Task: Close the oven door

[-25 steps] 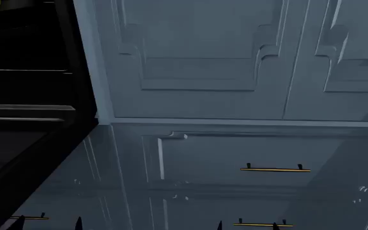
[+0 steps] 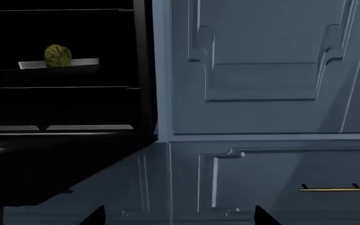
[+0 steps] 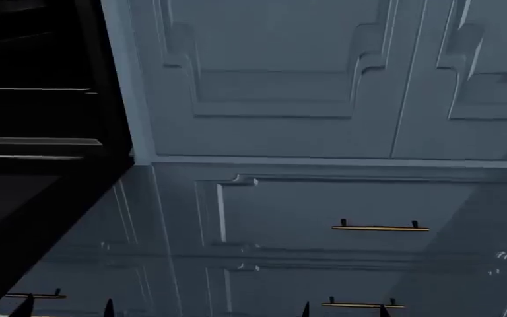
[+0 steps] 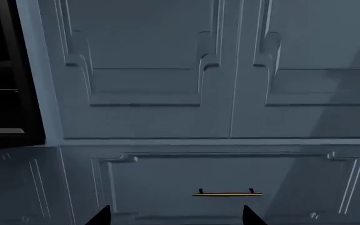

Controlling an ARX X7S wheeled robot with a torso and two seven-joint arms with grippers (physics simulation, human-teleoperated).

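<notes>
On the left wrist view, I see the oven door (image 2: 42,173) dropped open, a flat black slab jutting out below the dark oven cavity (image 2: 55,103), where a green round item (image 2: 57,55) sits on a shelf. The left gripper (image 2: 178,218) shows only two dark tips, spread wide and holding nothing.

On the head view, the door (image 3: 24,218) lies at lower left beside a blue-grey drawer (image 3: 368,211) with a brass handle (image 3: 379,228). The right gripper (image 3: 343,310) is also spread wide.

On the right wrist view, its tips are empty and face the drawer; I cannot make out the door here.
</notes>
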